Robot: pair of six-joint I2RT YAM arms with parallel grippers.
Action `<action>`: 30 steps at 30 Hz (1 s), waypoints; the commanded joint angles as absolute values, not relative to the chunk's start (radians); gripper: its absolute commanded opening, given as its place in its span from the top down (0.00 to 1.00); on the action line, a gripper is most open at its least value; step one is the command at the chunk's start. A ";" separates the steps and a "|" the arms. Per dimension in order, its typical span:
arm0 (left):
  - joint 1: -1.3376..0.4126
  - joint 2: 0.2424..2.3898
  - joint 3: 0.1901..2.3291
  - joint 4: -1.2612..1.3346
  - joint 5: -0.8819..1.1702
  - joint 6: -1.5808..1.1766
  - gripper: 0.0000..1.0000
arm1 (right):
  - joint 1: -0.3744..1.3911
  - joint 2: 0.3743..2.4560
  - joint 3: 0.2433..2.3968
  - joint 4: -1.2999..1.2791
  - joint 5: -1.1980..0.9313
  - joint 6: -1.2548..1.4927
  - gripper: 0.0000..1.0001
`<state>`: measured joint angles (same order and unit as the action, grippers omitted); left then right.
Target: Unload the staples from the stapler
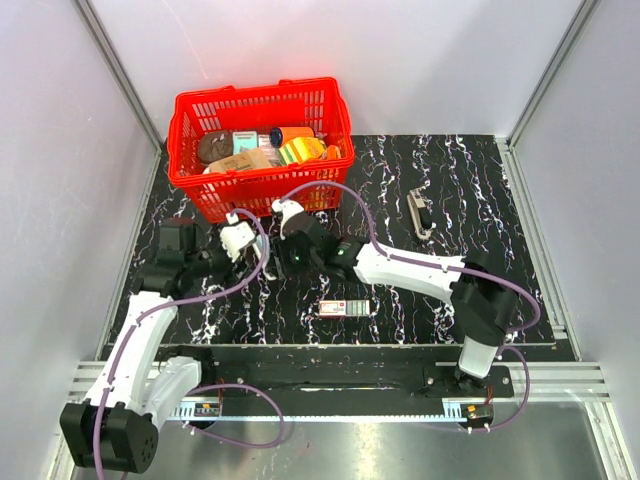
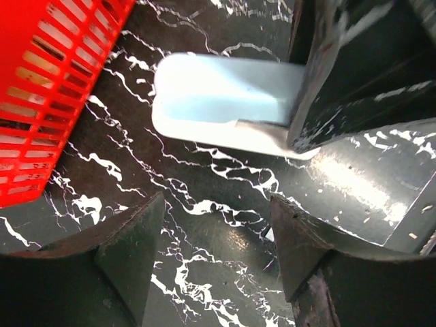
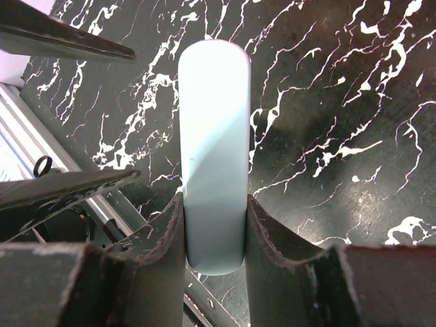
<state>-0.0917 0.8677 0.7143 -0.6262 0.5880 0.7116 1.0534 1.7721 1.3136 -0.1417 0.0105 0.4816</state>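
**Right gripper clamps the stapler in front of the red basket; left gripper stands open just short of it**

The stapler [image 3: 212, 150], pale blue on top with a white base, sits just in front of the near wall of the red basket [image 1: 250, 195], over the black marbled mat [image 1: 450, 180].

The right gripper [image 3: 214, 231] holds it. Its 2 fingers [image 3: 163, 238] are drawn in narrow and press on the stapler's 2 long sides at one end. The rest of the body runs straight out past the fingertips. The stapler is held well above the mat.

The left gripper [image 2: 218, 238] is spread wide and holds nothing. The gap between its 2 fingers [image 2: 129, 252] shows only mat. In the left wrist view the stapler lies beyond these fingertips, near them but not touching. Its free rounded end points toward the basket and its other end is caught in the right gripper's dark finger.

A small box [image 1: 343, 308] lies on the mat well in front of the basket, toward the arms' bases. A metal tool [image 1: 420, 215] lies off the basket's right side, well apart from both grippers. The basket holds assorted packaged items.
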 commanded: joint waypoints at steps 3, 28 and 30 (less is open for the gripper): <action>-0.045 0.914 0.866 -0.660 0.638 0.510 0.31 | 1.051 1.890 1.453 -0.349 0.029 0.440 1.00; 0.091 0.996 0.956 -0.621 0.583 0.227 0.01 | 1.197 2.203 1.749 -0.635 0.196 0.583 0.48; 0.074 0.996 0.956 -0.617 0.571 0.222 0.01 | 1.197 2.171 1.749 -0.635 0.210 0.578 0.37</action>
